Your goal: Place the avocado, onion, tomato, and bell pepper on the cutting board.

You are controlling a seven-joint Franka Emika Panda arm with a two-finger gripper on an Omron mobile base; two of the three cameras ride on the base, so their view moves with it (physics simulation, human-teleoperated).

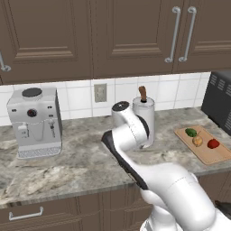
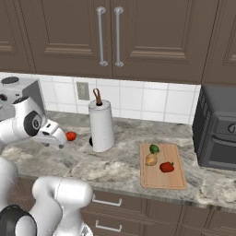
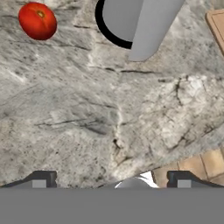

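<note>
Two dark finger tips [image 3: 43, 179] of the tool [image 3: 111, 181] sit at the bottom of the hand view, far apart, with nothing between them. Under them is bare grey stone table [image 3: 109, 113]. A round red tomato [image 3: 37, 20] lies on the table at the top left of that view, well apart from the finger tips. Beside it, at the top middle, is the dark round foot of the paper towel roll [image 3: 135, 22]. A corner of the cutting board [image 3: 217, 24] peeks in at the top right edge. In the right base view the tomato [image 2: 71, 136] lies on the table [image 2: 120, 166] just left of the white paper towel roll [image 2: 101, 124], close to the end of the white arm [image 2: 46, 131]. The cutting board [image 2: 177, 177] lies flat on the table to the right of the roll, and three things lie on it. The green avocado [image 2: 154, 149] is near the back, the tan onion [image 2: 151, 159] is touching or just in front of it, and the red bell pepper [image 2: 167, 167] is to the right of the onion. A dark oven [image 2: 216, 133] stands just right of the board. In the left base view the board [image 1: 205, 153] holds the avocado [image 1: 191, 132], the onion [image 1: 197, 141] and the bell pepper [image 1: 213, 144]. A grey coffee machine [image 1: 35, 122] stands on the table far to the left. Brown cabinets [image 1: 122, 36] hang above.
</note>
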